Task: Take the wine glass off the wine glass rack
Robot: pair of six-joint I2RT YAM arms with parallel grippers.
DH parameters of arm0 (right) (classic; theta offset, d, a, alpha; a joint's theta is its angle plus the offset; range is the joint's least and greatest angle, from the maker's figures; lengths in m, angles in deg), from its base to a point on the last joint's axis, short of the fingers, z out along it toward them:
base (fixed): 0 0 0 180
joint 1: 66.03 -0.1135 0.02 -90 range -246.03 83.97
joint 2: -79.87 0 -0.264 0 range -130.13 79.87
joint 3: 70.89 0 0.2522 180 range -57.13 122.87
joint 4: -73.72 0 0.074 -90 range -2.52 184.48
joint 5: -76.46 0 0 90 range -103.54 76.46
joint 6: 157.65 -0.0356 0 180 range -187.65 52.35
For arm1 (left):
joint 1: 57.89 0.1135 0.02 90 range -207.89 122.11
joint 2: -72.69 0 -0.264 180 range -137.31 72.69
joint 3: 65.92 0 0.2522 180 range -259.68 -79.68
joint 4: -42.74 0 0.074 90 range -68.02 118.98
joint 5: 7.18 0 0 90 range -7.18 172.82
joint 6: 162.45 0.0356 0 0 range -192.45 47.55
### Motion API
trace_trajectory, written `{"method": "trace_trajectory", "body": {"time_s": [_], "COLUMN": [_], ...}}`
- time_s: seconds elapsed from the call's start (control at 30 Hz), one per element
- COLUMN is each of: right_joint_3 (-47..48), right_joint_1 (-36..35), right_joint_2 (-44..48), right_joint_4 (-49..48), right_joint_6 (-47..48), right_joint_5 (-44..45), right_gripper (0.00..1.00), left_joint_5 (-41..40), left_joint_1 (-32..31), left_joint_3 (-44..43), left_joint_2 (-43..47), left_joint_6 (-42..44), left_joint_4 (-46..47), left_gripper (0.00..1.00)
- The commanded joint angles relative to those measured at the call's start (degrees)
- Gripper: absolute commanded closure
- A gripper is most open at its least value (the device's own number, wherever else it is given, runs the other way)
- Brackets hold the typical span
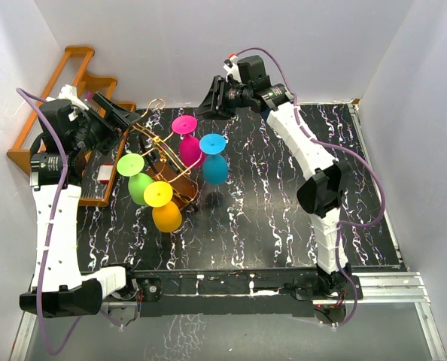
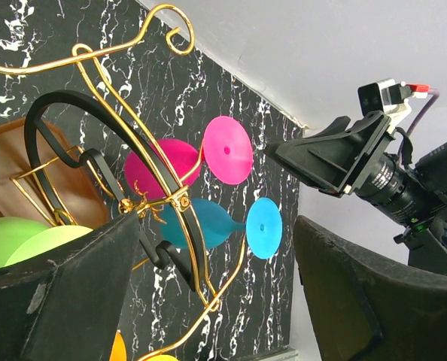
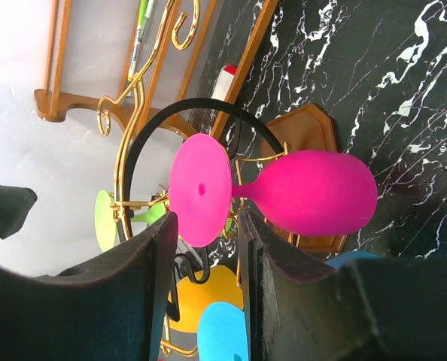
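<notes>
My right gripper (image 3: 206, 226), jaws spread, sits just before the round foot of the pink wine glass (image 3: 314, 192). The glass hangs upside down on the gold wire rack with a brown wooden base (image 3: 308, 124), left of centre in the overhead view. My left gripper (image 2: 217, 226), jaws also spread, is beside the rack's top.

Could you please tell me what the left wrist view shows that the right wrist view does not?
Only the left wrist view shows the right gripper from outside, poised beside the pink glass, with its wrist camera. Only the right wrist view shows a white-and-red item and the pink foot between that gripper's fingers. Both show the gold rack, the pink glass and the blue foot.
</notes>
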Motion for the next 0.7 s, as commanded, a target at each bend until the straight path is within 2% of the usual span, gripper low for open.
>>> {"method": "trace_trajectory", "body": {"time_s": [0.0, 0.67], "right_joint_3": [2.47, 3.83], "right_joint_1": [-0.58, -2.32], "right_joint_2": [-0.29, -3.03], "right_joint_4": [-0.68, -0.75], "right_joint_6": [1.79, 2.21], "right_joint_5": [1.04, 1.39], "right_gripper": [0.59, 0.59], "left_joint_5": [0.2, 0.13], "left_joint_1": [-0.1, -0.15], "left_joint_3": [0.61, 1.89], "left_joint_2": [1.76, 2.05], "left_joint_6": [0.28, 0.43], "left_joint_4": [0.63, 0.99], "left_gripper": [0.2, 0.2]}}
